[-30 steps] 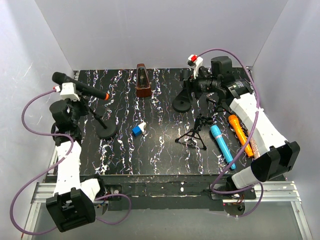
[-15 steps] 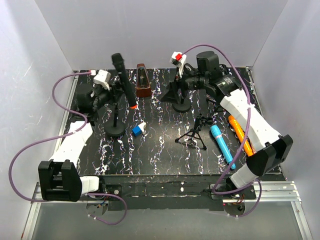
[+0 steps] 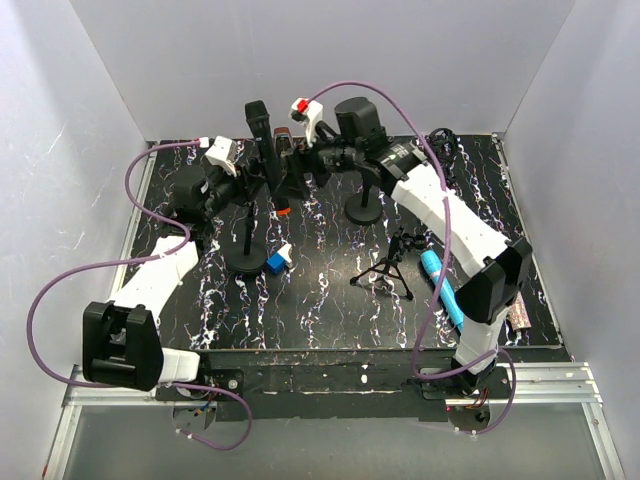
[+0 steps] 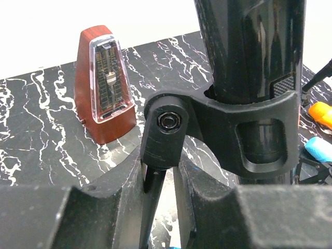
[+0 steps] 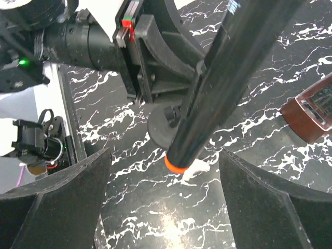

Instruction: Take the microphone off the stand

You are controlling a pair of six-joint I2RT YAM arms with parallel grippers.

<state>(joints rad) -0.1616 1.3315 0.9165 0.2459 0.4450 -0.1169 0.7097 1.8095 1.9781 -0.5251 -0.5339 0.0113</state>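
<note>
Your left gripper (image 4: 158, 207) clamps the stand (image 4: 165, 127), plain only from that wrist; your right gripper (image 5: 165, 205), in its own view, straddles the mic (image 5: 218, 88), jaws wide, not touching.

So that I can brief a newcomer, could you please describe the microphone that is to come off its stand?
On the black marbled table, look rear left, where a thin stand rises from a round base. The microphone sits in the clip at its top, head up. Unlike the blue microphone lying flat at the right, it is black with an orange ring at its lower end.
</note>
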